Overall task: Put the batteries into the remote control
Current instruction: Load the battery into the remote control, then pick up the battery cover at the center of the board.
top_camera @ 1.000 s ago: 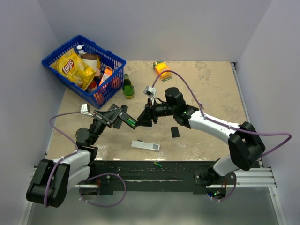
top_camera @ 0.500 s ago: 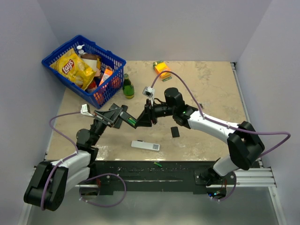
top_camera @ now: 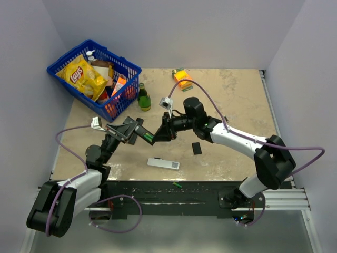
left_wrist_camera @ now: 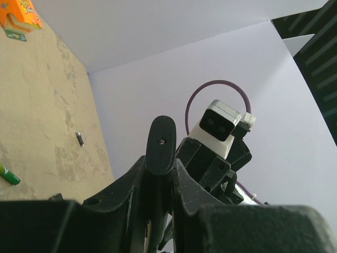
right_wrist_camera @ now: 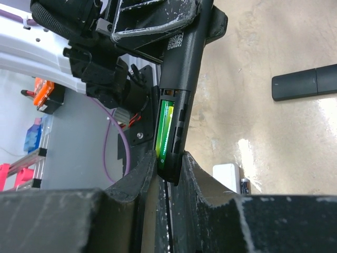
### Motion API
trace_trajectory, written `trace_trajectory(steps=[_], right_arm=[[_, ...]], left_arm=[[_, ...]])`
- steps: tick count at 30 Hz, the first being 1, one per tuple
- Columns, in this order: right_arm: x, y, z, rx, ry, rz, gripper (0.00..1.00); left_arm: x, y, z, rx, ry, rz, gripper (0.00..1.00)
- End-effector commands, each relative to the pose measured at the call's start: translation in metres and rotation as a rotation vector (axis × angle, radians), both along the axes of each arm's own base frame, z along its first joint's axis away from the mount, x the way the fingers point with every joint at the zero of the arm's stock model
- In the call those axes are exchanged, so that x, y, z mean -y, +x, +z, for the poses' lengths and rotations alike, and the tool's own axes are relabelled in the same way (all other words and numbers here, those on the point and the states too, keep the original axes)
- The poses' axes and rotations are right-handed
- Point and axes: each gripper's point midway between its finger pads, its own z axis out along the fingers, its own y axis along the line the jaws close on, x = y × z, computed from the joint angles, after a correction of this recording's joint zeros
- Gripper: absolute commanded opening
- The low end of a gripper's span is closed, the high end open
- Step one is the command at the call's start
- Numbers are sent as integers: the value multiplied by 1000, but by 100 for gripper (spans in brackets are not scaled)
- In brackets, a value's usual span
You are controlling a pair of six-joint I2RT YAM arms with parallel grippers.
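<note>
The slim black remote control [top_camera: 138,133] hangs in the air between both arms. My left gripper [top_camera: 130,132] is shut on its upper part; in the left wrist view its rounded end [left_wrist_camera: 161,143] sticks out between the fingers [left_wrist_camera: 131,179]. My right gripper [right_wrist_camera: 171,168] has its jaws pressed against both sides of the remote's lower end [right_wrist_camera: 181,68], where a green battery [right_wrist_camera: 164,129] lies in the bared compartment. Seen from above, the right gripper [top_camera: 158,135] meets the remote beside that green battery [top_camera: 148,138]. Another green battery [left_wrist_camera: 9,175] lies on the table.
A black battery cover [top_camera: 196,148] and a flat white remote [top_camera: 163,164] lie on the table near the front. A blue basket [top_camera: 95,79] of snacks, a green bottle [top_camera: 143,97] and an orange box [top_camera: 182,78] stand at the back. A green battery [top_camera: 177,184] rests on the front rail.
The right gripper's jaws have closed in onto the remote's lower end, and the right arm has edged slightly left. The left arm still holds the remote in place.
</note>
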Motion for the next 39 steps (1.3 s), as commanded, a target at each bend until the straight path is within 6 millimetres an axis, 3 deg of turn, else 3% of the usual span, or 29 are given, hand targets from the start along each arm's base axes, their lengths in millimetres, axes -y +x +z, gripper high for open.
trace_trajectory(steps=[1, 6, 9, 12, 17, 18, 23, 26, 28, 29, 33, 39], right_arm=[[-10, 23, 21, 117, 46, -31, 11], [-12, 29, 20, 108, 37, -61, 8], [-8, 30, 19, 108, 11, -84, 37], [1, 29, 26, 139, -17, -119, 60], [22, 34, 36, 195, -68, -221, 79], [26, 34, 34, 196, -90, -242, 82], [59, 44, 36, 223, -180, -419, 86], [85, 53, 21, 217, -305, -547, 86], [106, 55, -1, 183, -428, -615, 85], [119, 62, -7, 183, -488, -692, 85], [157, 55, -48, 106, -708, -782, 85], [183, 48, -96, 16, -924, -839, 87]], left_arm=[[3, -89, 62, 402, -107, -177, 0], [6, -92, 68, 443, -84, -188, 0], [8, -88, 64, 450, -42, -171, 0], [15, -78, 51, 445, 58, -157, 0], [21, -60, 22, 392, 200, -128, 0], [21, -56, 28, 421, 226, -111, 0], [21, -31, 13, 384, 401, -50, 0], [14, -12, 3, 319, 557, 11, 0], [6, 1, -2, 240, 649, 53, 0], [1, 2, -1, 256, 705, 81, 0], [-12, 8, -4, 206, 762, 143, 0], [-12, 7, -25, 175, 756, 134, 0]])
